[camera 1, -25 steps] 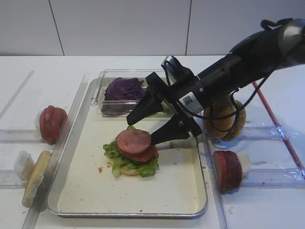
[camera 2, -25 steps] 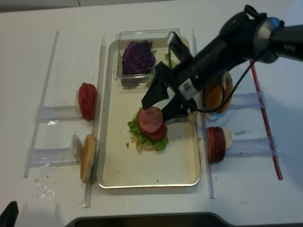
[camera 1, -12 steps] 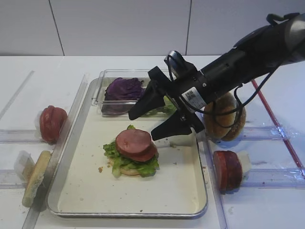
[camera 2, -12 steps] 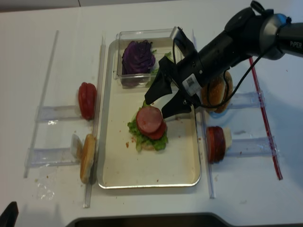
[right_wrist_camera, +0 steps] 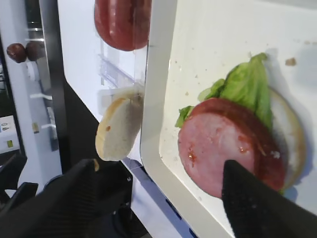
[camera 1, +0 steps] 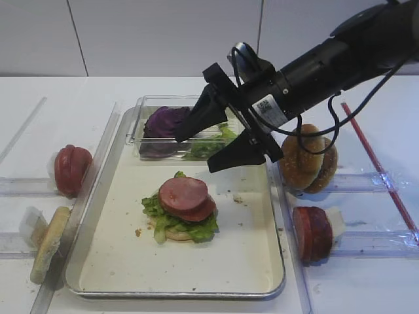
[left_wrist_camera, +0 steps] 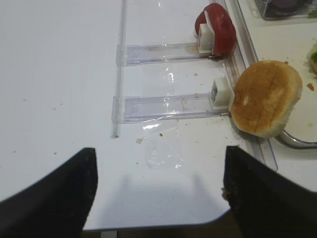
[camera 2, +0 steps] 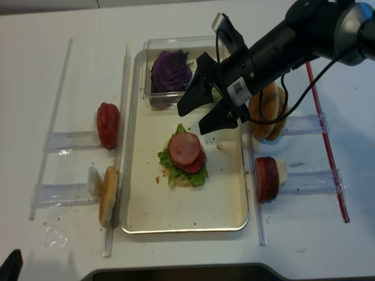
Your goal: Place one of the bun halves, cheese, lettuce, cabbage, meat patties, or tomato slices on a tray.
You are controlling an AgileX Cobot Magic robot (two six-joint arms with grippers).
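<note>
On the tray (camera 1: 230, 256) lies a stack: a bun half at the bottom, lettuce (camera 1: 157, 213), a darker red slice, and a pink meat patty (camera 1: 182, 193) on top. My right gripper (camera 1: 194, 154) hangs open above and behind the stack, holding nothing. In the right wrist view the patty (right_wrist_camera: 220, 144) lies free between the wide-spread fingers (right_wrist_camera: 89, 198). My left gripper (left_wrist_camera: 158, 193) is open over bare table, near a bun half (left_wrist_camera: 265, 96) and tomato slices (left_wrist_camera: 218, 29). I cannot make out any cheese.
A clear box at the tray's back holds purple cabbage (camera 1: 169, 121) and more lettuce (camera 1: 211, 145). Sesame bun halves (camera 1: 308, 160) and meat patties (camera 1: 311, 232) stand in racks on the right. Tomato slices (camera 1: 71, 169) and a bun half (camera 1: 51, 239) stand on the left.
My right gripper has risen and drawn back toward the clear box, staying open. The meat patty stays on the stack.
</note>
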